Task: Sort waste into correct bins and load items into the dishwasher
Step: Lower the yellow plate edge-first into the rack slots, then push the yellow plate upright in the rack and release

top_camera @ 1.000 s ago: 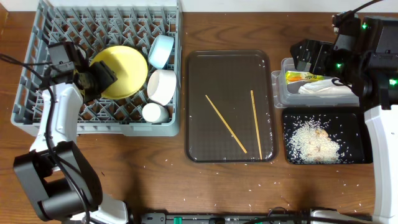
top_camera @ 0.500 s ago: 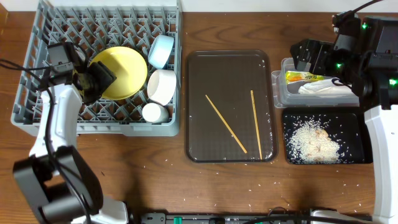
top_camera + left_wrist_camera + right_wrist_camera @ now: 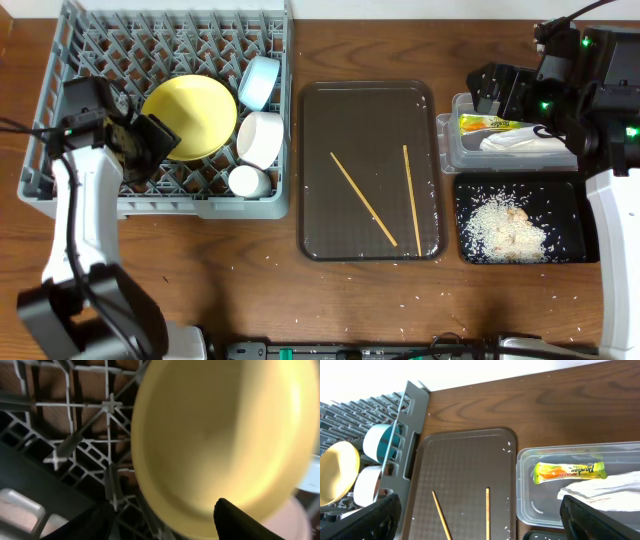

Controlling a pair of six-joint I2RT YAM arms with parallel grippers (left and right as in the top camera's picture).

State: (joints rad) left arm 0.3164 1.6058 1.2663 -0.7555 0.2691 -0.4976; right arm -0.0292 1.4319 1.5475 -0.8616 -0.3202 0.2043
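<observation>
The grey dish rack (image 3: 60,185) at the left holds the yellow plate (image 3: 192,112), tilted on its pegs, the light-blue bowl (image 3: 258,82), the white bowl (image 3: 260,138) and the small white cup (image 3: 247,181). My left gripper (image 3: 150,140) is open at the plate's left edge. In the left wrist view its fingers (image 3: 165,522) spread either side of the plate's lower rim (image 3: 220,445). My right gripper (image 3: 492,90) is open and empty above the clear tub's (image 3: 447,150) left end. The clear tub holds the sachet (image 3: 485,124) and napkin (image 3: 520,143). The black tub (image 3: 580,200) holds rice (image 3: 505,228).
A dark-brown tray (image 3: 370,110) with two chopsticks (image 3: 362,198) lies between the rack and the tubs. Loose rice grains dot the wooden table (image 3: 250,270). The right wrist view shows its fingers (image 3: 480,515), the tray (image 3: 465,460), the sachet (image 3: 569,471) and the rack's side (image 3: 412,415).
My left gripper has moved slightly toward the front and up, still at the left edge of the yellow plate, which stays leaning in the rack. The right arm has not moved.
</observation>
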